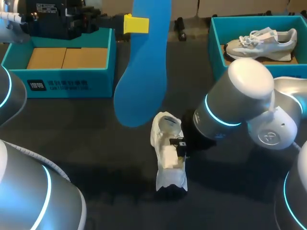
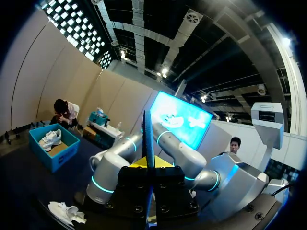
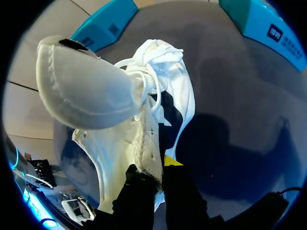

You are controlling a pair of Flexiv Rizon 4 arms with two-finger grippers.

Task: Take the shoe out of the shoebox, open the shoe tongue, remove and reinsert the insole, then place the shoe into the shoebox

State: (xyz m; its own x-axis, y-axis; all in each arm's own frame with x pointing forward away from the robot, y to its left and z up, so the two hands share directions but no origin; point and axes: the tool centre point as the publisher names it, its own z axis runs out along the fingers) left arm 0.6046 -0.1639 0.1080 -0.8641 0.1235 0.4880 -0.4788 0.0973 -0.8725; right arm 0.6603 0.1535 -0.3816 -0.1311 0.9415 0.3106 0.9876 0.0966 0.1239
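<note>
A white shoe (image 1: 168, 152) lies on the dark table, toe towards the back edge. My right gripper (image 1: 180, 146) is shut on the shoe's side wall at the opening. In the right wrist view the gripper (image 3: 160, 173) pinches the collar edge of the shoe (image 3: 168, 76), whose padded tongue (image 3: 81, 91) is folded outward. My left gripper (image 1: 135, 24) is raised at the back, shut on the heel end of a blue insole (image 1: 144, 72) that hangs down over the table. In the left wrist view the insole (image 2: 148, 141) stands edge-on between the fingers of the gripper (image 2: 151, 165).
A teal shoebox (image 1: 62, 81) with a cardboard liner stands at the back left. Another teal shoebox (image 1: 216, 48) at the back right holds a grey-white shoe (image 1: 261, 42). My right arm's elbow (image 1: 235, 96) juts out over the table's right half.
</note>
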